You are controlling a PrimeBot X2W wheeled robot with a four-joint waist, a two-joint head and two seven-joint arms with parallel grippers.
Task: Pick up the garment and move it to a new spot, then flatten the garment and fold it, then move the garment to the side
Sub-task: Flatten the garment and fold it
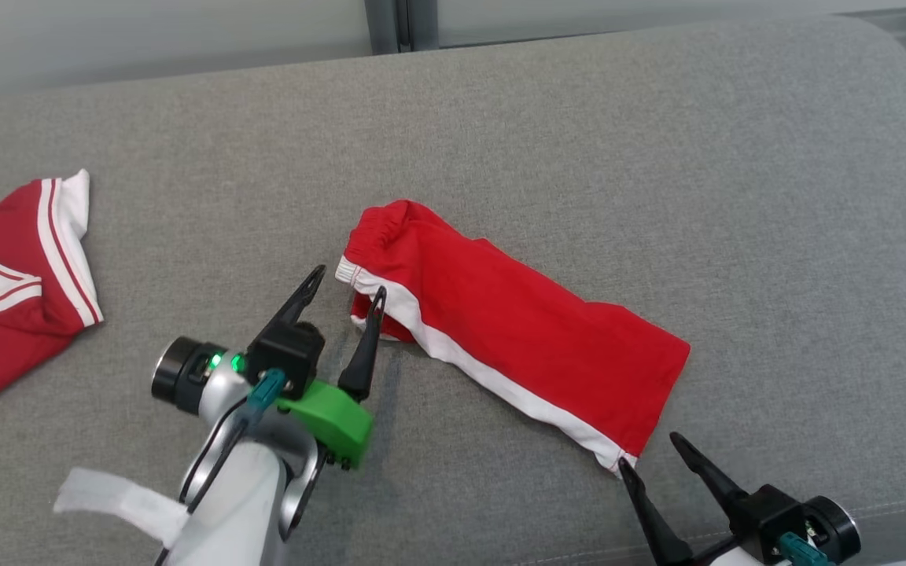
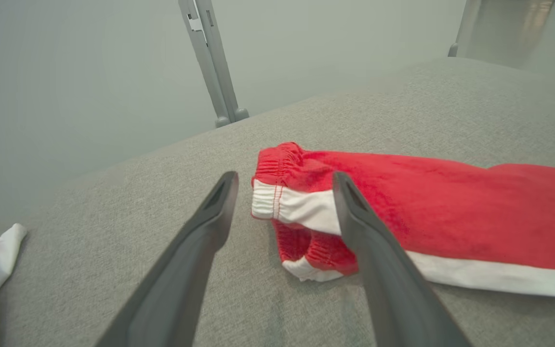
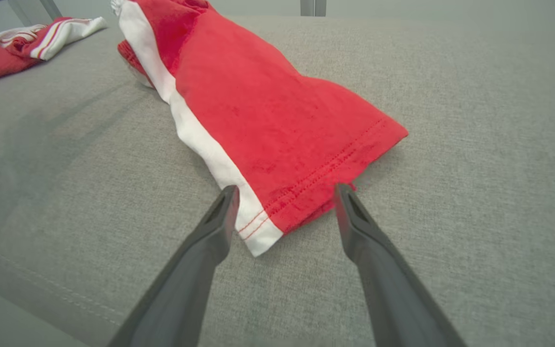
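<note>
No text, number or brand can be read anywhere. The garment (image 1: pixel 516 330) is plain red cloth with a white stripe.

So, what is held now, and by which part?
Nothing is held. Both grippers' jaws are open: left gripper at the waistband of the red shorts, right gripper at the hem.

On my feed: left gripper (image 1: pixel 349 280) has two long black tapered fingers (image 2: pixel 195 260), slotted near the tips, on a black block. Below it a bright green printed bracket (image 1: pixel 331 420), teal connector (image 1: pixel 266 389), black cable (image 1: pixel 205 468), green LEDs (image 1: pixel 226 362). Pale silver forearm (image 1: pixel 237 503), white strap (image 1: pixel 111 495). Right gripper (image 1: pixel 648 450): same black fingers, teal plug (image 1: pixel 795 546).
</note>
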